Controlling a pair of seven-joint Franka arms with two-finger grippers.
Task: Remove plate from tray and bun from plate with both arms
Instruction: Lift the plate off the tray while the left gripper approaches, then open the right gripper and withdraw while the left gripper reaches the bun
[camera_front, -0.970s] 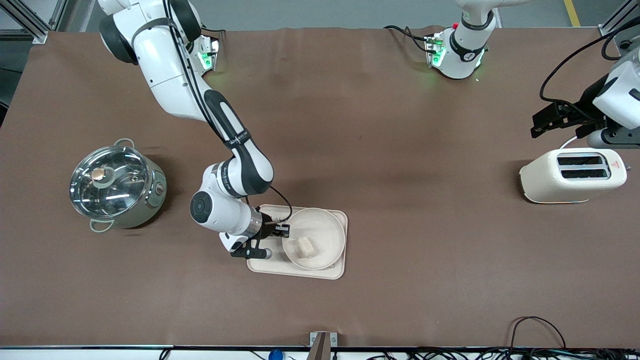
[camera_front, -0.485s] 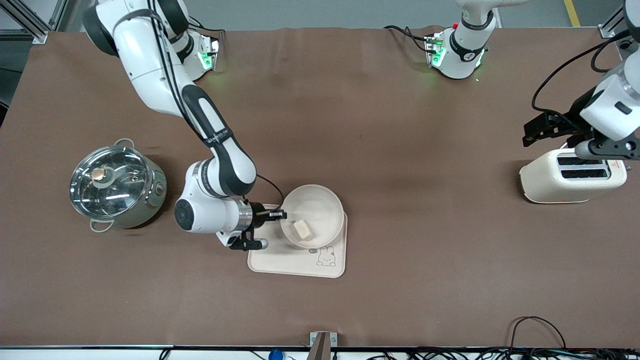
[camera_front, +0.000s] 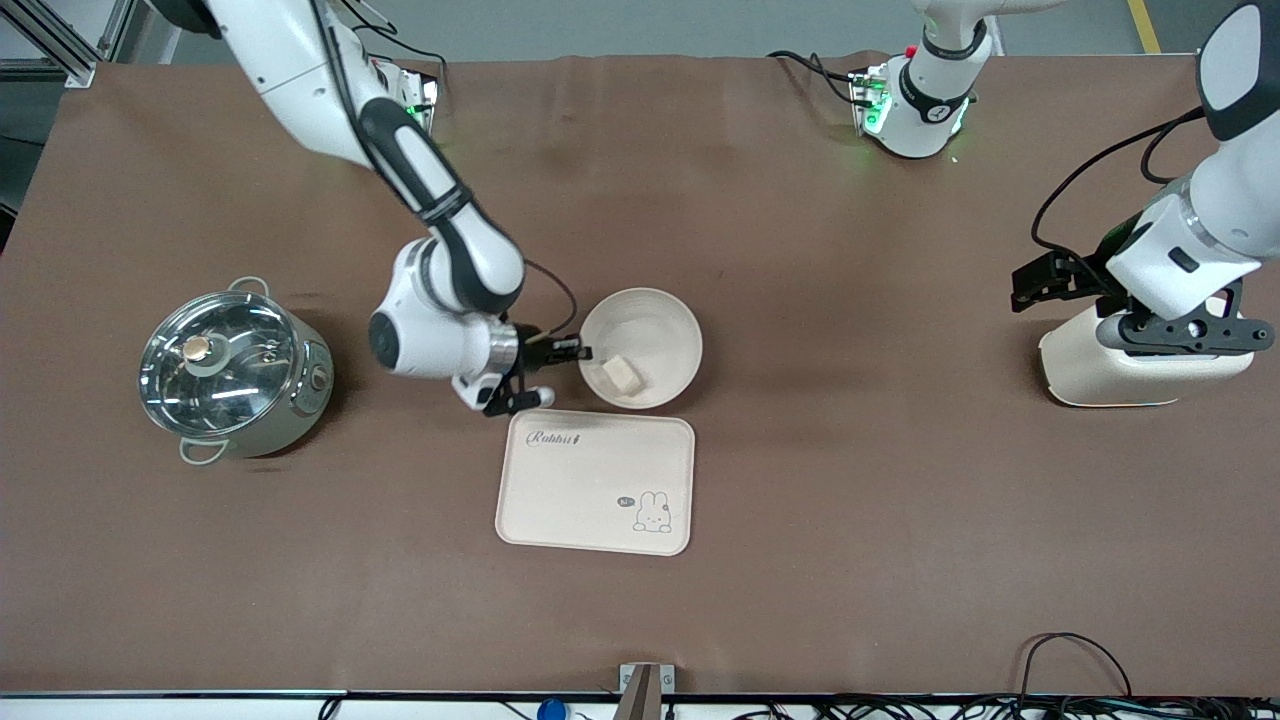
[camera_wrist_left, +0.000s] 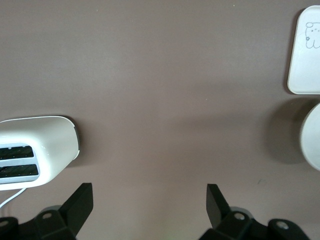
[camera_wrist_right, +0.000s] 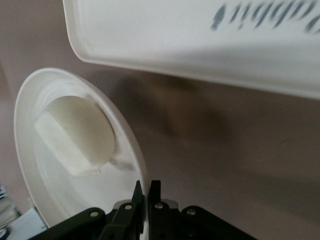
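Observation:
The round cream plate (camera_front: 650, 335) is held up over the bare table, just past the tray's edge toward the robots' bases. The pale bun (camera_front: 622, 374) lies in it; it also shows in the right wrist view (camera_wrist_right: 75, 135). My right gripper (camera_front: 578, 350) is shut on the plate's rim (camera_wrist_right: 140, 175) at the side toward the right arm's end. My left gripper (camera_front: 1030, 283) is open and empty over the table beside the toaster; its fingers (camera_wrist_left: 80, 202) show spread wide. The plate's edge (camera_wrist_left: 312, 137) shows in the left wrist view.
A cream rectangular tray (camera_front: 560, 500) with a rabbit drawing lies nearer the front camera than the plate. A steel pot (camera_front: 235, 372) with a glass lid stands toward the right arm's end. A cream toaster (camera_front: 1100, 375) stands toward the left arm's end.
My right gripper has lifted the plate with the bun off the tray and carried it toward the robots' bases. My left arm has swung lower over the toaster, gripper still open.

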